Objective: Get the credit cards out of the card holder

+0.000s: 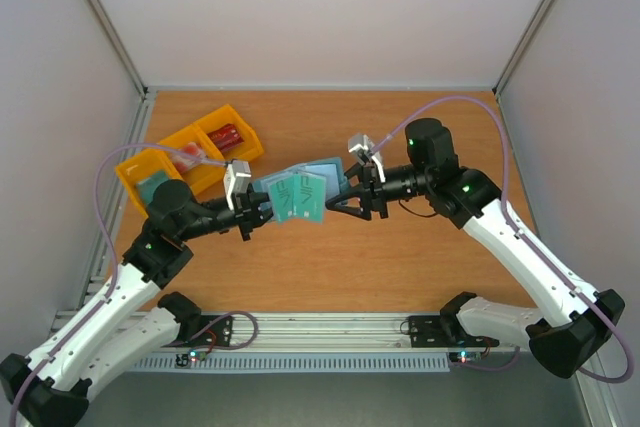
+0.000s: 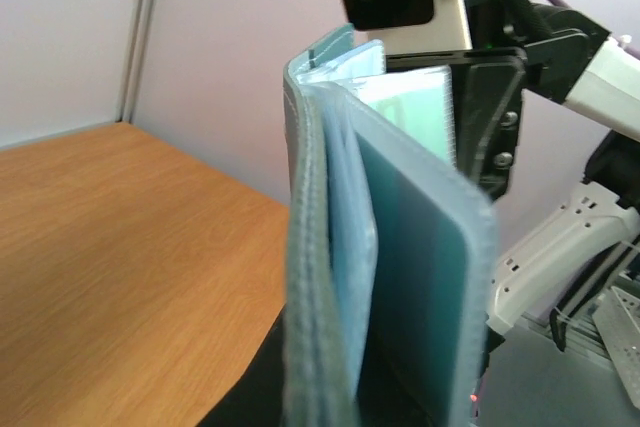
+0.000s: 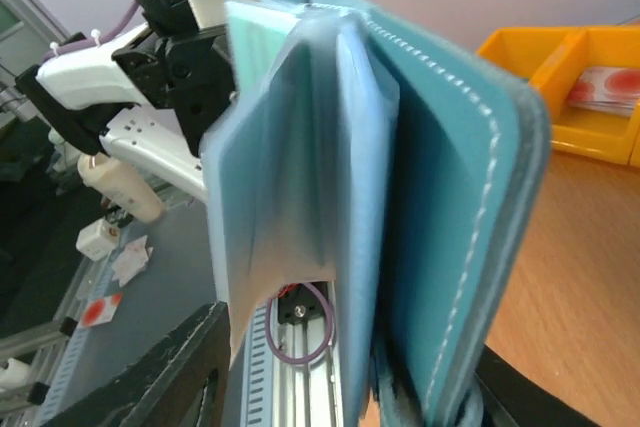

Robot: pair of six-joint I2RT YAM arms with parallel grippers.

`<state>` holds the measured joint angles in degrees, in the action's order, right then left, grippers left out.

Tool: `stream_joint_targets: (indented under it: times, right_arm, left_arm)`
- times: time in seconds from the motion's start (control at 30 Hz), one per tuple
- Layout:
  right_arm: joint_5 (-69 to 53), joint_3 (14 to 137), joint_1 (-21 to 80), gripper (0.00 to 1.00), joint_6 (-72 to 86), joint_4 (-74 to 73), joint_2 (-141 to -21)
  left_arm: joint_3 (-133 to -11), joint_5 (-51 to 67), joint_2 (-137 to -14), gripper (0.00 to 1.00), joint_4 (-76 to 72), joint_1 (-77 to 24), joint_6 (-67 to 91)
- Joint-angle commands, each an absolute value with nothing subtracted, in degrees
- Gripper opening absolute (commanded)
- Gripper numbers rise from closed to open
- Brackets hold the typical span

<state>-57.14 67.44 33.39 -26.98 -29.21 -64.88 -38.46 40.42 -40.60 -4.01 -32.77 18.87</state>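
Observation:
The slate-blue card holder (image 1: 322,173) hangs above the table's middle between my two grippers, spread open. Teal-green credit cards (image 1: 298,197) with light markings show on its near side. My left gripper (image 1: 262,209) is shut on its left edge. In the left wrist view the card holder (image 2: 310,247) stands edge-on with a teal card (image 2: 415,267) in a pocket. My right gripper (image 1: 342,199) is open, with its jaws wide on either side of the card holder (image 3: 450,177). A pale teal card edge (image 3: 255,37) sticks up there.
A yellow three-compartment tray (image 1: 250,143) stands at the back left. It holds a red item (image 1: 225,135), a pale pinkish-red card (image 1: 186,155) and a teal piece (image 1: 152,187). The tray also shows in the right wrist view (image 3: 560,57). Walls enclose the table.

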Motion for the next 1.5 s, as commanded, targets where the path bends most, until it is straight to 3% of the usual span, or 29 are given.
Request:
stream_joint_targets:
  times: [0.0, 0.13, 0.27, 0.37, 0.43, 0.5, 0.6, 0.67, 0.7, 0.77, 0.8, 0.87, 0.97, 1.1, 1.2, 1.37, 1.47]
  right_arm:
    - [-60.91, 70.63, 33.70, 0.54, -28.31, -32.74, -64.61]
    - [-62.16, 72.40, 33.70, 0.61, -30.69, -37.02, -64.38]
    - [-56.60, 71.34, 33.77, 0.60, -25.19, -31.83, -64.71]
    - [-54.99, 69.23, 34.02, 0.41, -18.34, -23.31, -66.53]
    - [-54.50, 68.32, 34.46, 0.33, -16.67, -20.38, -67.19]
    - [-53.93, 67.89, 34.69, 0.26, -16.29, -19.21, -67.32]
    - [-53.74, 68.10, 34.69, 0.06, -17.05, -20.36, -67.29]
    - [-51.95, 68.40, 34.71, 0.01, -18.56, -23.06, -66.70]
    - [-49.84, 68.58, 34.61, 0.01, -19.44, -25.54, -66.08]
    - [-42.32, 69.73, 34.07, 0.01, -20.97, -30.89, -65.31]
    - [-37.55, 70.88, 33.54, 0.01, -21.71, -34.52, -65.34]
    - [-22.52, 73.83, 32.91, 0.01, -21.50, -42.09, -66.65]
    - [1.94, 79.74, 32.83, 0.01, -18.84, -53.58, -71.93]
    - [12.17, 83.57, 35.90, 0.01, -17.36, -58.17, -77.02]
    - [5.75, 84.21, 39.01, 0.01, -18.36, -56.26, -78.63]
    - [-19.46, 78.67, 39.78, 0.01, -17.63, -41.78, -75.28]
    - [-27.40, 75.58, 39.79, 0.01, -18.04, -35.34, -73.17]
  left_arm:
    - [-37.82, 36.07, -40.70, 0.00, -4.90, -32.92, 17.80]
    - [-37.64, 36.23, -40.49, 0.00, -5.11, -32.91, 17.75]
    - [-37.70, 36.81, -40.17, 0.00, -5.01, -32.96, 17.58]
    - [-37.57, 37.30, -40.25, 0.00, -5.81, -32.94, 17.81]
    - [-37.53, 37.47, -40.39, 0.00, -6.11, -32.96, 18.21]
    - [-37.65, 37.65, -40.27, 0.00, -6.04, -32.96, 18.30]
    - [-37.64, 37.47, -40.23, 0.00, -6.13, -32.95, 18.36]
    - [-37.47, 36.56, -40.11, 0.01, -6.12, -32.96, 18.45]
    - [-37.44, 35.18, -39.94, 0.14, -5.65, -32.96, 18.37]
    - [-37.18, 32.11, -39.48, 0.49, -3.66, -32.73, 17.62]
    - [-36.91, 30.82, -38.99, 0.59, -2.92, -32.51, 16.95]
    - [-36.35, 28.81, -38.54, 0.62, -1.97, -32.07, 14.89]
    - [-35.63, 27.31, -38.71, 0.57, -1.78, -31.91, 13.16]
    - [-35.90, 32.85, -39.58, 0.47, -3.71, -31.90, 13.35]
    - [-36.26, 38.93, -40.71, 0.45, -5.44, -32.39, 14.97]
    - [-34.85, 43.50, -43.01, 0.40, -9.54, -36.22, 16.55]
    - [-33.85, 40.70, -44.77, 0.41, -10.44, -39.35, 16.41]
